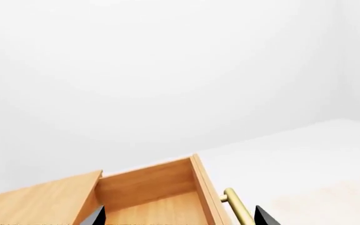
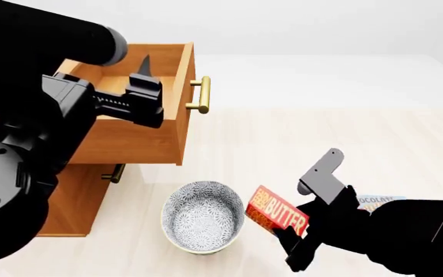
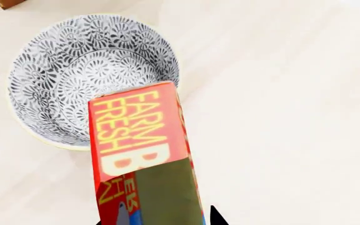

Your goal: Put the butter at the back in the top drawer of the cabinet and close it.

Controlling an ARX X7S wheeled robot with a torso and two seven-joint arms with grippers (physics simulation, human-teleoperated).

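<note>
Head view: our right pincer (image 2: pixel 292 239) pinches the butter (image 2: pixel 276 212), lifted just beside the patterned bowl (image 2: pixel 203 216) on the floor (image 2: pixel 322 133). Our left pincer (image 2: pixel 146 95) hangs spread over the top drawer (image 2: pixel 141 138) (pulled open, brass handle (image 2: pixel 201 94) forward) of the cabinet (image 2: pixel 71 202).

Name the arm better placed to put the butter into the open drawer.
Right. The right gripper is shut on the butter beside the bowl. The left gripper holds nothing, hovering over the open top drawer.
</note>
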